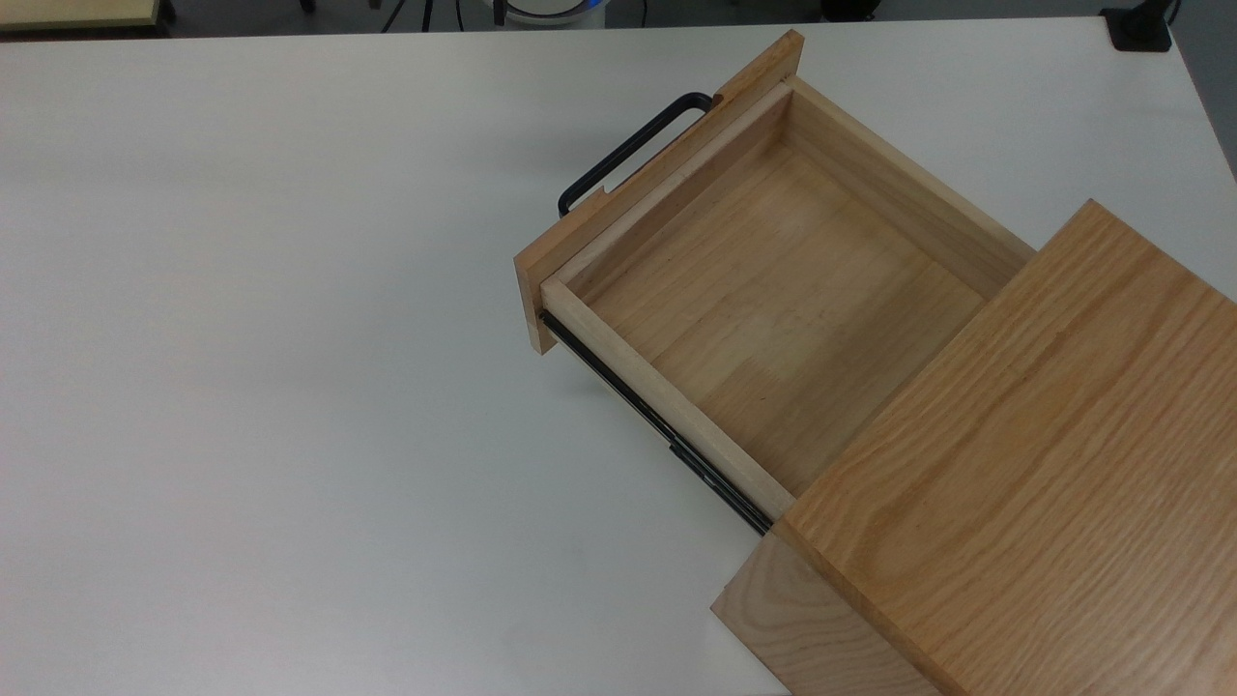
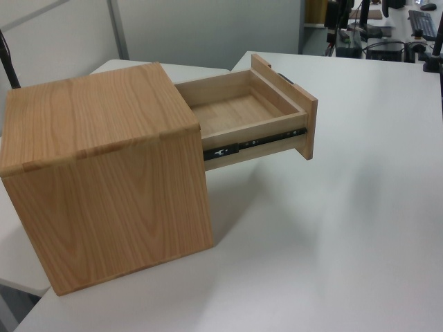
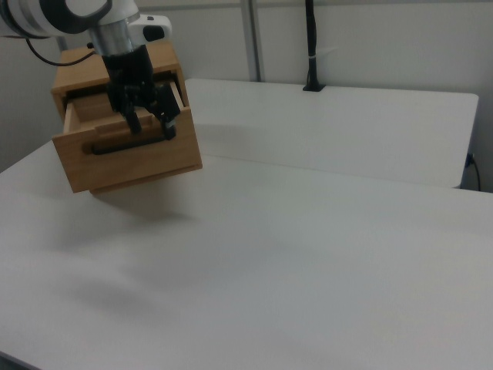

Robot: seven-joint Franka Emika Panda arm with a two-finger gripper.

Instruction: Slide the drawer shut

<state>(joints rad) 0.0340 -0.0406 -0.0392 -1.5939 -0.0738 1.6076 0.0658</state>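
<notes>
The drawer (image 1: 773,300) is a light wooden tray, pulled far out of the oak cabinet (image 1: 1044,464), and it is empty inside. Its black bar handle (image 1: 628,150) stands free on the flat front panel, toward the top view's upper left. A black side rail (image 1: 667,435) is exposed. The left view shows the drawer (image 2: 239,111) sticking out of the cabinet (image 2: 104,173) to the left view's right. In the right view my gripper (image 3: 152,123) hangs open in front of the drawer's front panel (image 3: 131,166), high over the table, with nothing between its fingers.
The cabinet rests on a wide white table (image 1: 290,387) with bare surface in front of the drawer. A black post (image 3: 310,46) stands at the far table edge in the right view. Desks with equipment lie beyond the table in the left view.
</notes>
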